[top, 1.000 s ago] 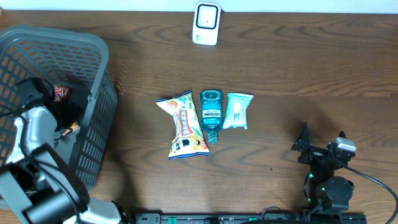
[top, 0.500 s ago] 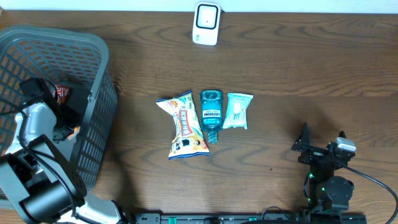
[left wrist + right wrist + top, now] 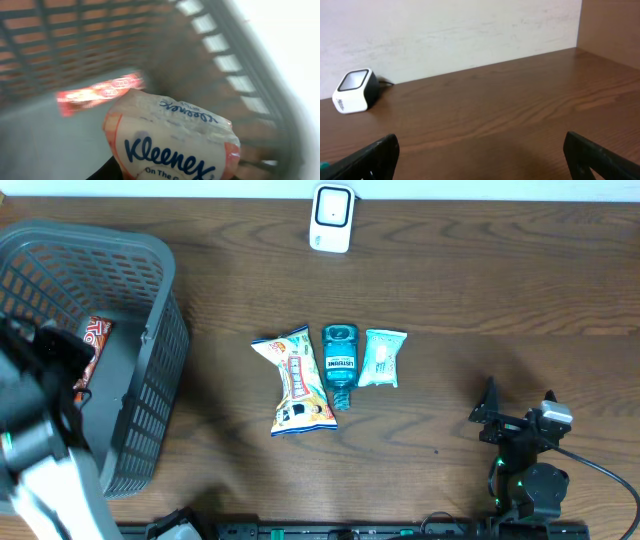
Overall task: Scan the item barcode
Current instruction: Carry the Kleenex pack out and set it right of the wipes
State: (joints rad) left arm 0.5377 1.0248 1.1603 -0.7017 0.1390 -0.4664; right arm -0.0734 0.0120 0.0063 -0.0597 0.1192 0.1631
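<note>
Raised since a second ago: left gripper [image 3: 55, 352], then low inside the basket [image 3: 160, 260] with jaws wide, now higher, blurred and drawn toward 8 o'clock, jaws narrowed. Uncovered by that move: red snack pack [image 3: 93, 335], half hidden before, now plain on the basket floor. Nothing else shifted.

Closed part-way on a Kleenex pack [image 3: 172, 142], as seen from the left wrist. Pack filling the lower middle of that view, dark finger parts just showing at its 7 and 5 o'clock corners, held clear above the grey floor. Beyond it at 10 o'clock, lying flat and apart from it, the red snack pack. Basket wall rising from 12 round to 3 o'clock. From overhead, Kleenex pack not to be made out under the blurred arm.

At 4 o'clock of the table [image 3: 480, 290], right gripper [image 3: 518, 408], fingers spread as wide as they go, holding nothing; only bare wood between them in the right wrist view.

At the 12 o'clock edge of the table, white scanner [image 3: 332, 218] with a dark face, well apart from the basket at 9 o'clock.

At table centre, three items side by side: chip bag [image 3: 298, 383] toward 9 o'clock, blue mouthwash bottle [image 3: 340, 363] in the middle and touching it, wipes pack [image 3: 382, 358] toward 3 o'clock, just beside the bottle.
</note>
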